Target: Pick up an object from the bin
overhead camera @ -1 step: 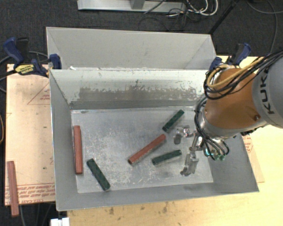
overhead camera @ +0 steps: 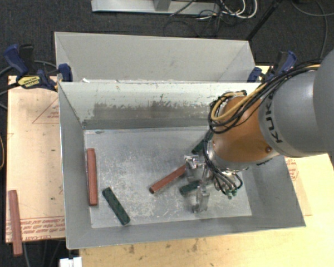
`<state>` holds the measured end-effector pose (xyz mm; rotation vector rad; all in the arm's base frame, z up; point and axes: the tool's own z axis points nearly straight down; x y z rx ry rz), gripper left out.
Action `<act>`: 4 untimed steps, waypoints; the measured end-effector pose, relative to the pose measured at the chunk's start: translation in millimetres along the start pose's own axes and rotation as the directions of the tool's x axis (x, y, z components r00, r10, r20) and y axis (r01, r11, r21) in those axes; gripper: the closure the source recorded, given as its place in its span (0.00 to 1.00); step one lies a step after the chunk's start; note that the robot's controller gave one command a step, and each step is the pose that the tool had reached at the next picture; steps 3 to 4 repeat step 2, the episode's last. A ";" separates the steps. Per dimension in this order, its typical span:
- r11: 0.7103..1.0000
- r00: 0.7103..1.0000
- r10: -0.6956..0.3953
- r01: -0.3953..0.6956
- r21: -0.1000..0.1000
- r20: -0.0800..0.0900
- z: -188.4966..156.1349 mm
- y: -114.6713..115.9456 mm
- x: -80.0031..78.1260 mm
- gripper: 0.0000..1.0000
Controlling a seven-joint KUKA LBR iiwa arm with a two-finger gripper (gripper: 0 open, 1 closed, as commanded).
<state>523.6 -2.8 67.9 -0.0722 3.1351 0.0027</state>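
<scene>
the arm [overhead camera: 300,115] reaches into the grey metal bin [overhead camera: 72,149] from the right, its wrist wrapped in an orange cover [overhead camera: 239,141] with a loop of cables [overhead camera: 227,105] above it. the end effector [overhead camera: 199,200] hangs low over the bin floor, right of the middle and towards the near wall. whether it is apart, together or clamped on anything cannot be told, as the wrist hides much of it. a short dark green piece [overhead camera: 187,189] lies right against the end effector on its left side; whether it is gripped cannot be told. a reddish-brown stick [overhead camera: 168,180] lies slanted on the floor, its upper end near the end effector and close to the green piece, its lower end pointing towards the middle of the bin. well apart from these, on the left of the floor, a second reddish-brown stick [overhead camera: 91,177] lies lengthwise along the left wall, and a longer dark green stick [overhead camera: 116,206] lies slanted just beside its lower end.
</scene>
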 end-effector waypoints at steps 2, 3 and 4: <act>0.989 0.989 -0.151 0.151 0.002 0.006 -150.4 4.8 -29.4 1.00; 0.989 0.989 -0.151 0.151 0.002 0.006 -150.4 4.8 -29.4 1.00; 0.989 0.989 -0.151 0.151 0.002 0.006 -150.4 4.8 -29.4 1.00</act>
